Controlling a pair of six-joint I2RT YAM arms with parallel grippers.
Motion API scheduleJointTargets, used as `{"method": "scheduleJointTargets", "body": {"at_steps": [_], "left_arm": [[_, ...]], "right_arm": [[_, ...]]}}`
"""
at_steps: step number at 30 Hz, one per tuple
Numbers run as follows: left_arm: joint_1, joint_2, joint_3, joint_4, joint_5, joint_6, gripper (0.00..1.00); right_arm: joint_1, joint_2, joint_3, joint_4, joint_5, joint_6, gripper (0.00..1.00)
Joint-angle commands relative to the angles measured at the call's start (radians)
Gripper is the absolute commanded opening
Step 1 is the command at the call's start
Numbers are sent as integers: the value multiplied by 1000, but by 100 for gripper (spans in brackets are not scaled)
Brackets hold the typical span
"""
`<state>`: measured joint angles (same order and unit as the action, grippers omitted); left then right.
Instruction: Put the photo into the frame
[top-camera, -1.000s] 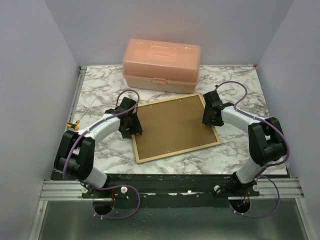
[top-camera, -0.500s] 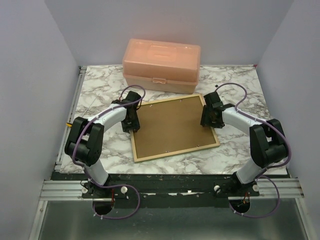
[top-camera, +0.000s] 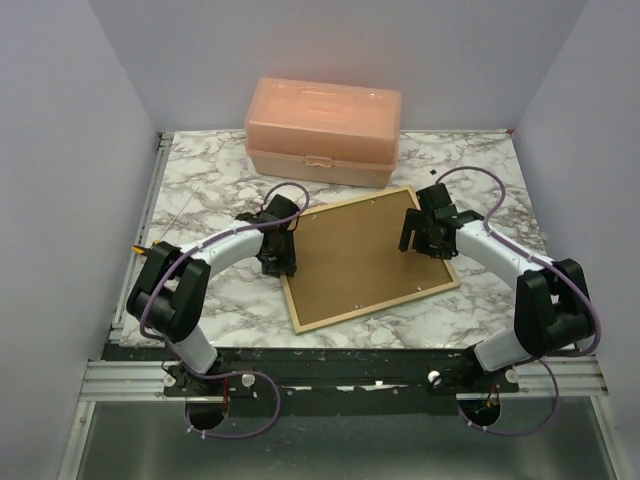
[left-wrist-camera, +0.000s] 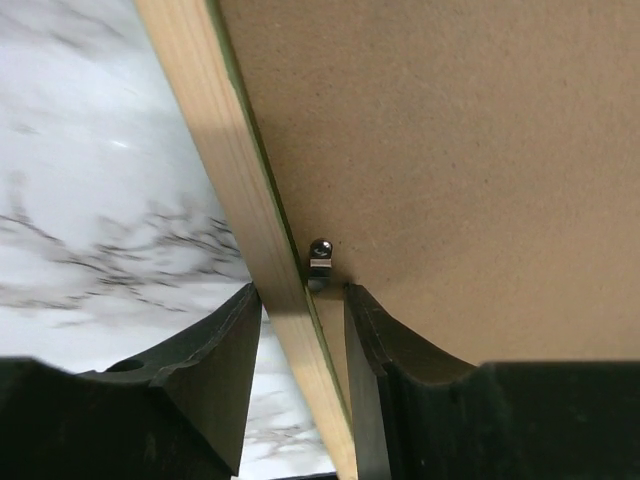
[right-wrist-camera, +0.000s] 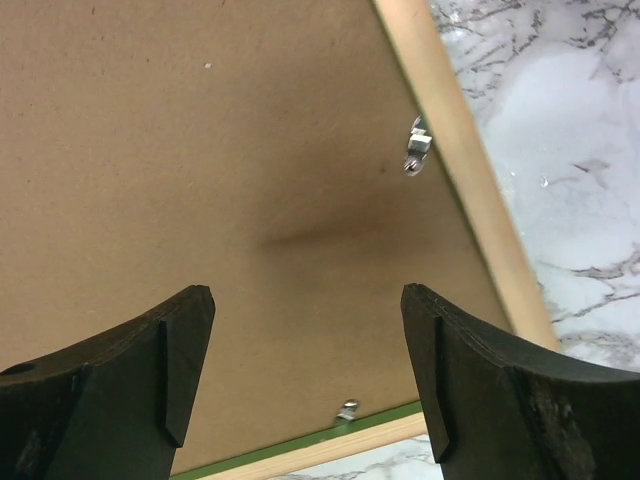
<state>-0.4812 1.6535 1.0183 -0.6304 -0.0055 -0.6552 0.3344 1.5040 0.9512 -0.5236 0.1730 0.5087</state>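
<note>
The frame lies back side up on the marble table, pale wood rail outward, with the brown backing board set in it. The photo is hidden. My left gripper sits at the frame's left edge. In the left wrist view it is partly open around the frame's rail, one finger on each side, next to a small metal tab. My right gripper hovers over the board near the frame's right edge. In the right wrist view it is open and empty above the board.
A peach plastic box stands shut at the back of the table, just behind the frame's far corner. A small yellow object lies at the table's left edge. Metal tabs sit along the frame's inner edge.
The frame has shifted right and turned, its near corner swinging rightwards, with the left gripper moving along at its left edge. The right arm has moved right with it.
</note>
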Motion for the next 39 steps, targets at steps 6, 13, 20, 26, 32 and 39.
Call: {"method": "scheduleJointTargets", "body": {"at_steps": [6, 13, 20, 26, 32, 39], "left_arm": [[-58, -75, -75, 62, 51, -101, 53], [-16, -61, -67, 109, 44, -114, 54], [0, -1, -34, 94, 14, -95, 34], [1, 42, -42, 104, 15, -74, 15], [0, 46, -45, 112, 14, -53, 0], [0, -74, -67, 140, 87, -44, 4]], "right_arm": [[-20, -34, -46, -28, -51, 15, 83], [-21, -29, -72, -14, -81, 15, 83], [-20, -18, -83, -7, -100, 18, 83], [-20, -22, -68, -17, -85, 17, 83], [-27, -51, -65, -24, -59, 18, 84], [-177, -90, -72, -21, -134, -12, 87]]}}
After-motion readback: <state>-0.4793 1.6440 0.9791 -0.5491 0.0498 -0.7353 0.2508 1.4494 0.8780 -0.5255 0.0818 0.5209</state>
